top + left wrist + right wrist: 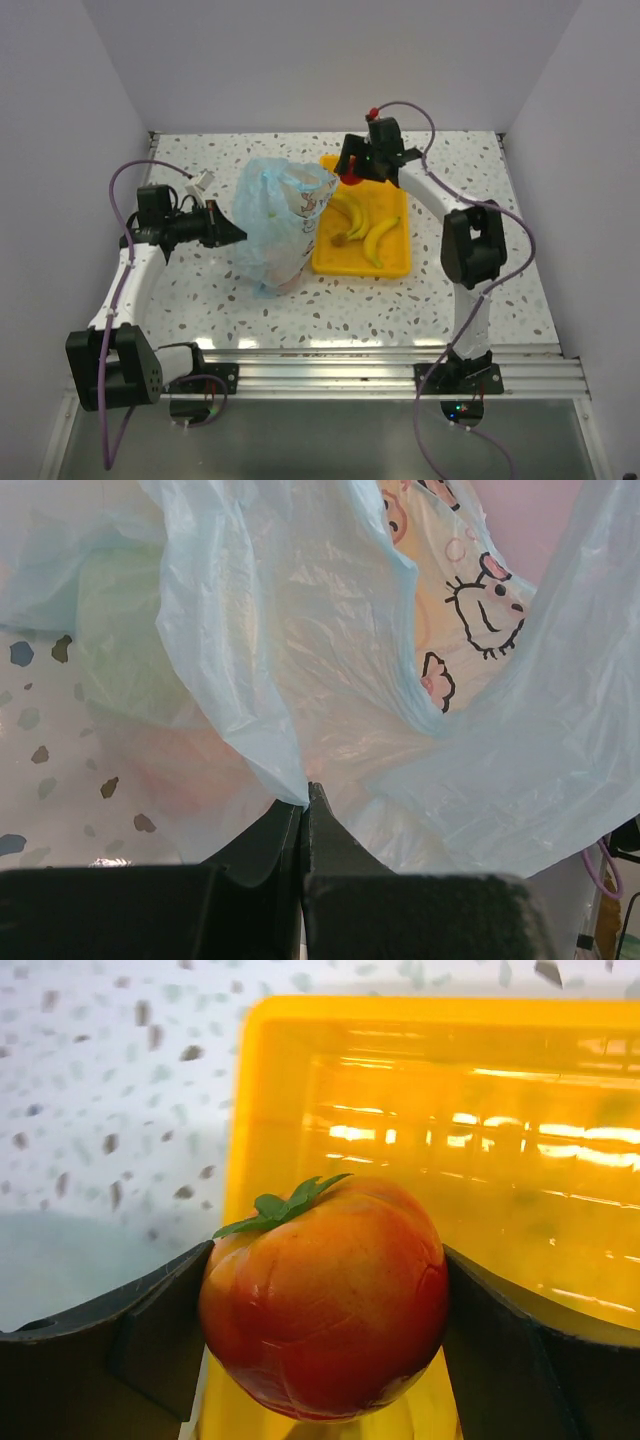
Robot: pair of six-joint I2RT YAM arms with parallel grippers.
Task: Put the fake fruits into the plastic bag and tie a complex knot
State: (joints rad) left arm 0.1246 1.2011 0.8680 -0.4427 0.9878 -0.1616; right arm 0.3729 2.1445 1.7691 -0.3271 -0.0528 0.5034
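The apple [325, 1295] is glossy, the plastic bag [330, 630] crinkled film

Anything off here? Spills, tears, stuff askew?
Nothing stands out. The plastic bag stands upright beside the yellow tray, its edge pinched in the left gripper. Three bananas lie inside the tray. The right gripper is closed around a red apple over the tray's corner. No spill or tear visible.

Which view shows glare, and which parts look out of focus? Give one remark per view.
Right wrist: glare streaks on the yellow tray, speckled table blurred, the red-orange fruit sharper. Left wrist: the plastic bag fills the frame, glowing and soft, speckles hazy through it. Top external: even light, faint shadows, all in focus.
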